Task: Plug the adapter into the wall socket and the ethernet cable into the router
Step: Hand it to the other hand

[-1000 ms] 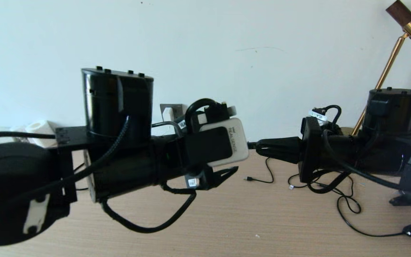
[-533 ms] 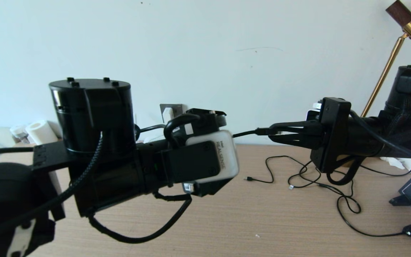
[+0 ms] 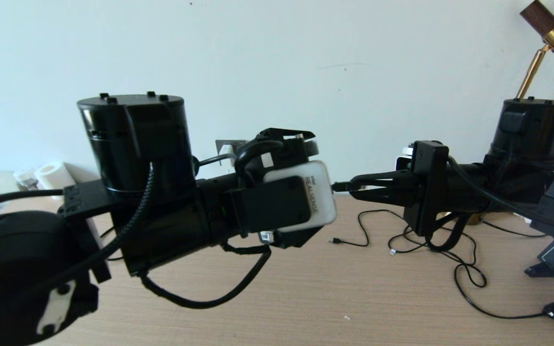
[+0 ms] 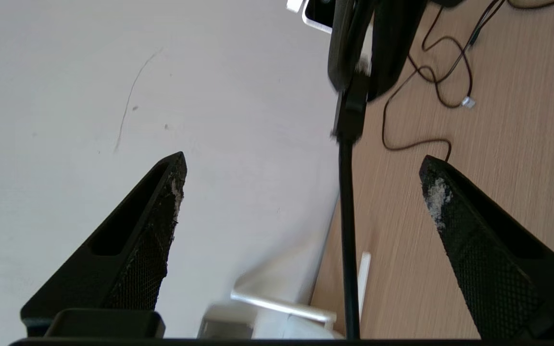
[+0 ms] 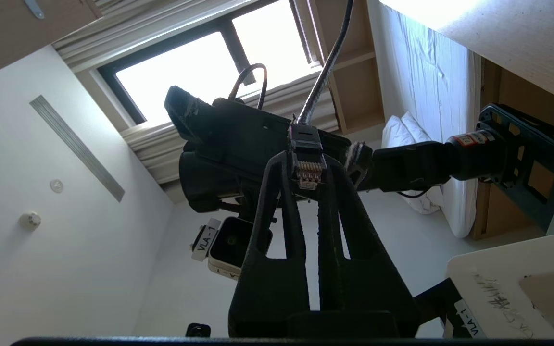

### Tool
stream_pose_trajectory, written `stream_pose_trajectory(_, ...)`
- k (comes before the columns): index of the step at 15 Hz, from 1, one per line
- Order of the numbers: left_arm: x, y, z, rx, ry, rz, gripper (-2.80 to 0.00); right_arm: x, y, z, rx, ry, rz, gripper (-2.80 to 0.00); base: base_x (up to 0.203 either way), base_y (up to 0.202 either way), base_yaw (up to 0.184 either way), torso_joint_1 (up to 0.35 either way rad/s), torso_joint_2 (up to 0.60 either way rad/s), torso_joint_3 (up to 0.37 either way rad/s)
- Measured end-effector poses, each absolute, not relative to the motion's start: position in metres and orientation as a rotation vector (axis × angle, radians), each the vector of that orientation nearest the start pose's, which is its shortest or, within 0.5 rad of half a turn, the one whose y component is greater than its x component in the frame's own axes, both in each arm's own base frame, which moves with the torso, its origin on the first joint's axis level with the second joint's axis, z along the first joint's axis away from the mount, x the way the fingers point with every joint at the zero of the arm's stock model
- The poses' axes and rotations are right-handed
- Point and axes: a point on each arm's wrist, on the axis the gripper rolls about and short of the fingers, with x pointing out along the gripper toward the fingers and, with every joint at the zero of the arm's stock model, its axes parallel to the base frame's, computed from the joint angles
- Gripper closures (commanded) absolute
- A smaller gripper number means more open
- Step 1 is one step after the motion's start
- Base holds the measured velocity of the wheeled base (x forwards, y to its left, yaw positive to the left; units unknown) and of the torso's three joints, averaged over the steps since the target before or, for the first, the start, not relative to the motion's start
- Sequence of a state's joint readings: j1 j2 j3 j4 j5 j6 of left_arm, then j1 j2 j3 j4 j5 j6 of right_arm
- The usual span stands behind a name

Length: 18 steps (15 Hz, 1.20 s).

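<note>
Looking down from the head view, both arms meet at mid-height above a wooden table point(image 3: 354, 293) that runs back to a plain white wall point(image 3: 277, 57). The left gripper point(image 3: 301, 185) is largely masked by its own wrist camera, so its fingers cannot be read here. The right gripper point(image 3: 349, 186) points toward it with its fingers pinched on the plug of the ethernet cable point(image 3: 338, 186). The wall socket point(image 3: 231, 144) peeks out behind the left arm, with the white adapter point(image 3: 226, 154) against it; whether it is seated cannot be told. Thin black cables point(image 3: 455, 259) loop over the table under the right arm, and a paper roll point(image 3: 53, 177) stands by the wall on the left. The near part of the table lies bare.

From the left wrist view, the left gripper point(image 4: 301, 166) stands wide, touching nothing. The ethernet cable point(image 4: 346, 216) runs straight through the gap between its fingers point(image 4: 161, 216), clear of both, up to the right gripper point(image 4: 361, 62) clamped on its plug. Slim white antennas of the router point(image 4: 282, 305) show blurred where wall and table meet. Thin cables point(image 4: 431, 81) curl on the wood beyond.

From the right wrist view, the right gripper point(image 5: 308, 178) is narrow, holding the ethernet cable point(image 5: 308, 158) by its plug, gold contacts toward the camera, the cord rising away. The left gripper point(image 5: 267, 144) sits just behind the plug.
</note>
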State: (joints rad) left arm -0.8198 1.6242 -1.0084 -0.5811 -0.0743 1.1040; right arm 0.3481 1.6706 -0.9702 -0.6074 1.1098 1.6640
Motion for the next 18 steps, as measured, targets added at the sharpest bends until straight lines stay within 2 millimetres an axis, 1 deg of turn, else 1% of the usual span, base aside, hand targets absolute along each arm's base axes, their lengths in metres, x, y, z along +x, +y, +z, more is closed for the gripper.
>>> stream_pose_trajectory(5,0.211,-0.232,0.252,1.060,-0.482,-0.839,-2.80,0.280,0.125,0.238,1.326,1.323,1.081,0.00,0.000,0.000,0.000,0.000,0.00,0.000)
stream_pose_trajectory(13,0.208,-0.226,0.240,1.067,-0.492,-0.828,-2.80,0.284,0.126,0.236,1.292,1.405,1.137,0.00,0.000,0.000,0.000,0.000,0.00,0.000)
stream_pose_trajectory(18,0.206,-0.224,0.246,1.047,-0.530,-0.801,-2.80,0.293,0.130,0.231,1.293,1.422,1.135,0.00,0.000,0.000,0.000,0.000,0.00,0.000)
